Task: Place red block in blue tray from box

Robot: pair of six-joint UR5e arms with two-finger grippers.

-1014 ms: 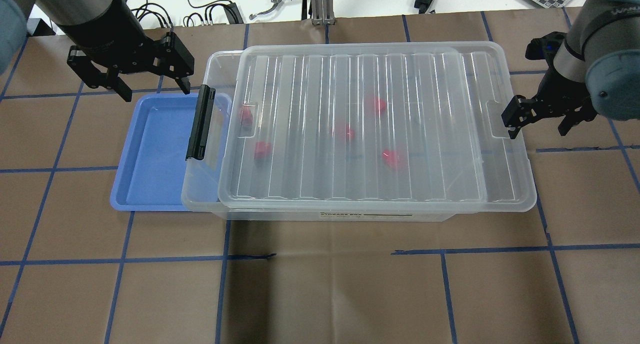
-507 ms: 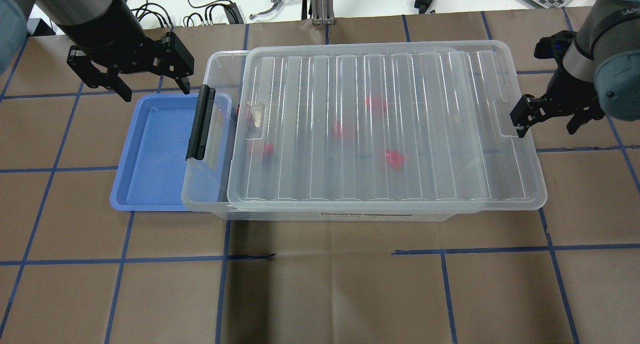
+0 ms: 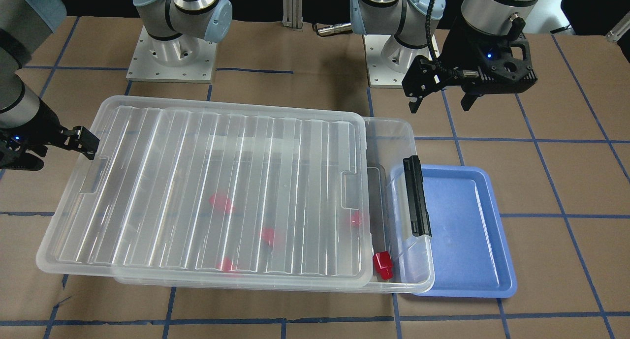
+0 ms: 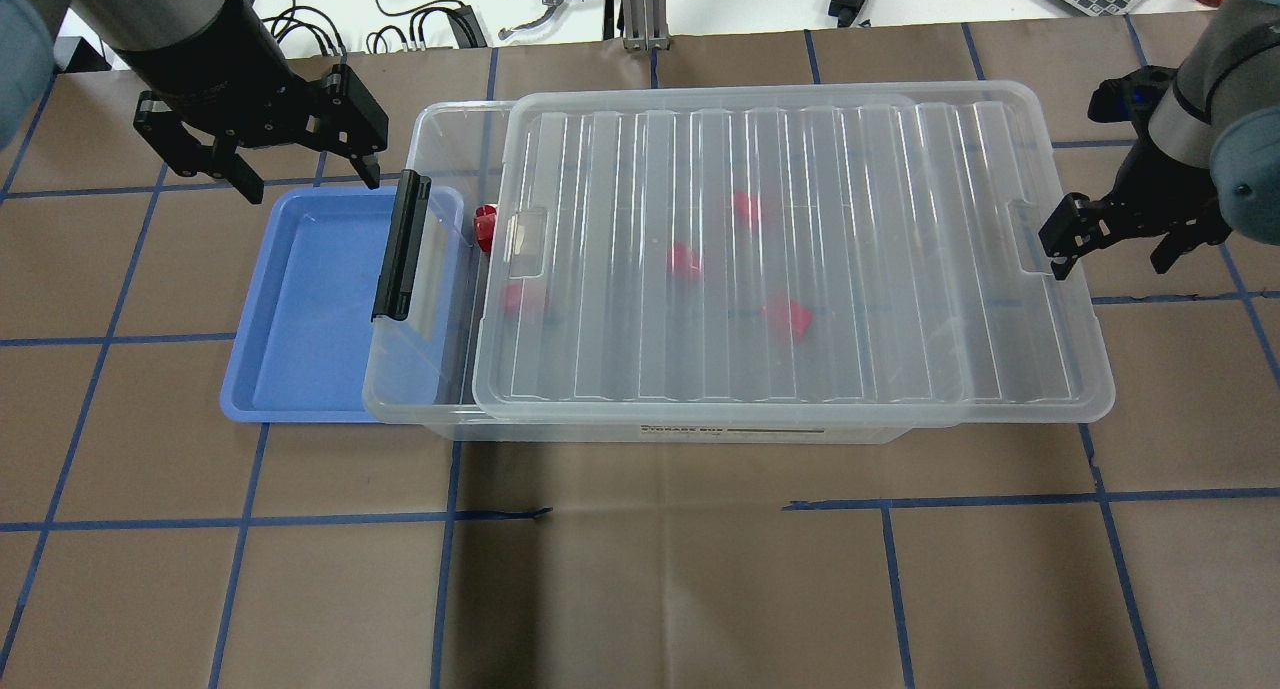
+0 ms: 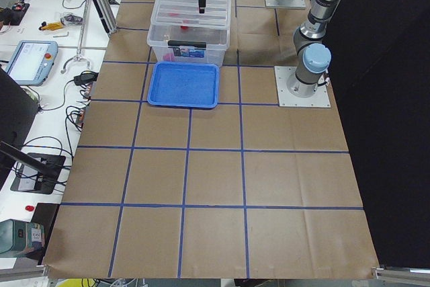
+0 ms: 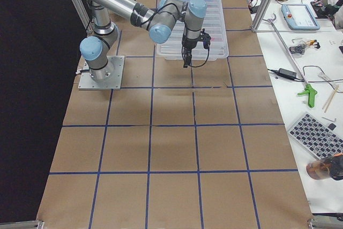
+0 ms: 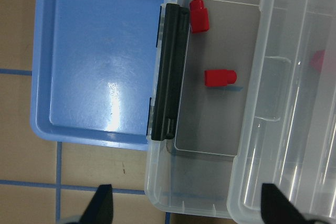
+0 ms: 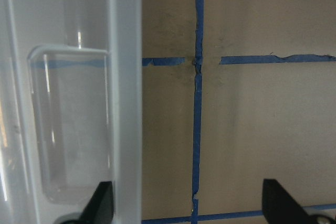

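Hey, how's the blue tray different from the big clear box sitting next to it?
The blue tray is opaque, while the box is see-through. The tray is much smaller and shallower than the box. The tray is empty and has no cover; the box holds red blocks and carries a lid, set off-centre so the end by the tray is uncovered. Both are rectangular plastic containers with rounded corners.

Robotics lab — shown by arm bases (image 3: 170, 58) bolted to a paper-covered table (image 4: 660, 589) gridded with blue tape (image 8: 198, 129); teach pendant (image 6: 300, 17) and reacher tool (image 6: 308, 93) laid on the side bench (image 6: 321, 63).
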